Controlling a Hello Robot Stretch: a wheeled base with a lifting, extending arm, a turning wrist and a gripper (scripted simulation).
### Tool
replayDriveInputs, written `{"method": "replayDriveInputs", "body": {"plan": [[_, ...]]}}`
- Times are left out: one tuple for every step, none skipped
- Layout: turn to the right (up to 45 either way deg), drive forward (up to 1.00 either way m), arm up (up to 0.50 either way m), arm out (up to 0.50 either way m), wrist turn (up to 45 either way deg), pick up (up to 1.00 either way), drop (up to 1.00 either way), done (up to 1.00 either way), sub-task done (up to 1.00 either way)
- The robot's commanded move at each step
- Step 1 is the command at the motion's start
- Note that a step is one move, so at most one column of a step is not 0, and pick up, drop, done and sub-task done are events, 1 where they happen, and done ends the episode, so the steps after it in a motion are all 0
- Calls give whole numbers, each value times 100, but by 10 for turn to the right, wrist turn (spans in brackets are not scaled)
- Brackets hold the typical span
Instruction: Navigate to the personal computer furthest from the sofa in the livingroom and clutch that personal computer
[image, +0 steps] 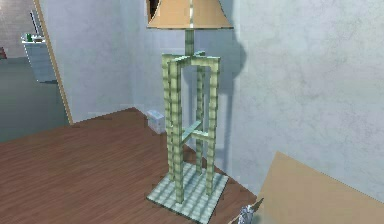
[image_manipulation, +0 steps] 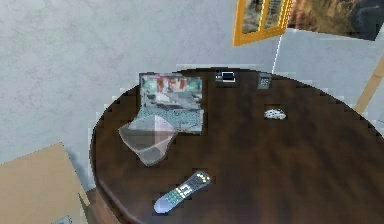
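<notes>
Personal computer (image_manipulation: 172, 103) stands near the left rim of a round dark table (image_manipulation: 290, 165) in the arm side view, lid up, its screen lit with a colourful picture and its pale keyboard facing the camera. It sits left of the middle of that view, so I judge the step in hand to be the final lining-up before the reach. A small creep ahead should bring it onto the arm's line. The lift should then be set above the lid's top edge before extending, because coming in low risks shoving the machine across the wood. The gripper's state cannot be told from these pictures.

A thin upright lid and a flat base give little to grip (the lid's edge looks the likeliest hold), and the hinge may fold under pressure.

A translucent bowl-like shape (image_manipulation: 150, 142) lies just in front of the keyboard, seemingly touching it, and could get in the way. Nearer the table's edge lies a remote control (image_manipulation: 185, 192). Three small items (image_manipulation: 227, 76) sit toward the far side, well apart from the computer.

The forward view shows a tall floor lamp (image: 190, 100) close ahead against the wall, with a cardboard box (image: 310, 195) at the lower right, so room to drive on is short.
</notes>
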Motion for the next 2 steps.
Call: {"method": "replayDriveInputs", "body": {"plan": [[0,0,50,0,0,0,0,0,0],[0,0,38,0,0,0,0,0,0]]}}
